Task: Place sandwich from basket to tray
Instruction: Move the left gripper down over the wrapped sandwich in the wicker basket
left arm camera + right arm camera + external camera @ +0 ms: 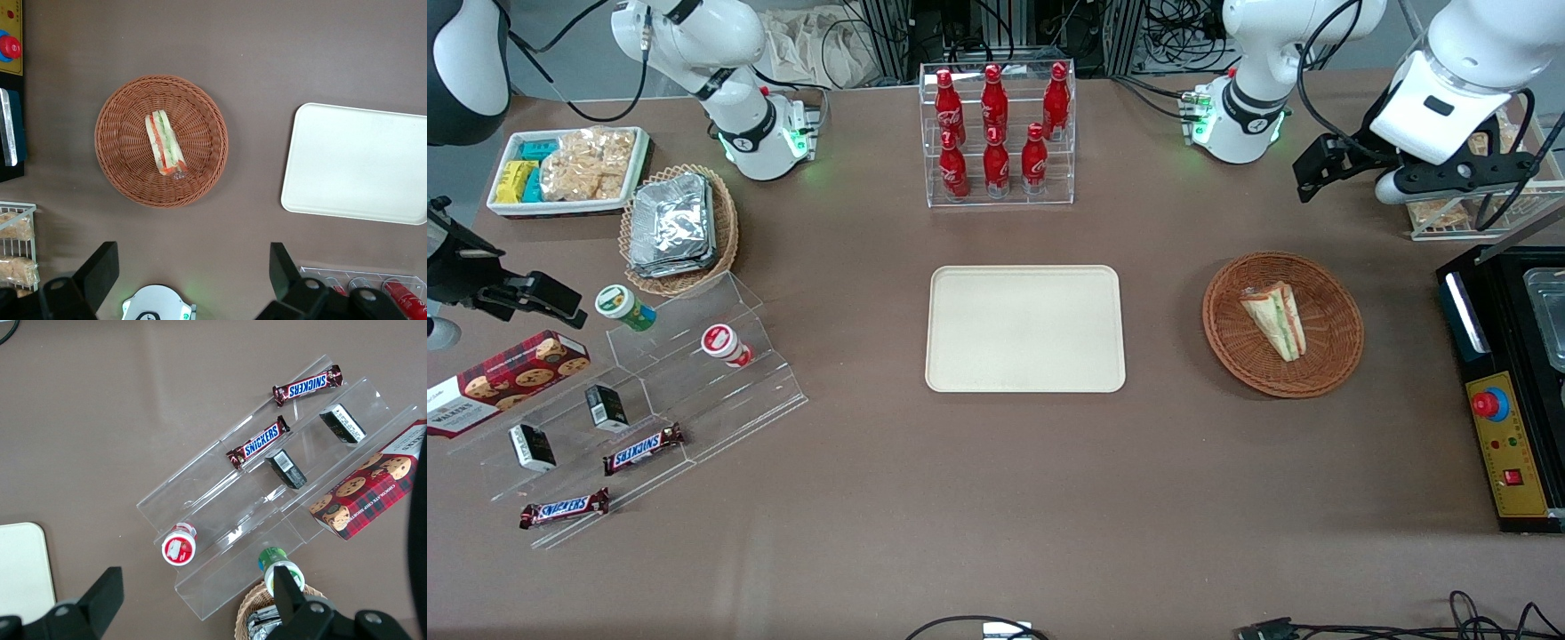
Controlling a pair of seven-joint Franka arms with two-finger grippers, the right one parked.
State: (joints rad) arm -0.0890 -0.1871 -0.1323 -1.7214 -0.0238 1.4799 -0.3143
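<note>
Toward the working arm's end of the counter (996, 498), I'm seeing the sandwich (1276, 318) lying in the basket (1334, 364), w/ the tray (1024, 329) sitting mid-counter. End effector (193, 270) is hovering above, fingers spread wide, gripping nothing.

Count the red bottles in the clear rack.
6, all in the clear rack, farther from the front camera than the tray: three on its upper step, three on its lower. None looks hidden. The left pincer hangs open above the table.
</note>
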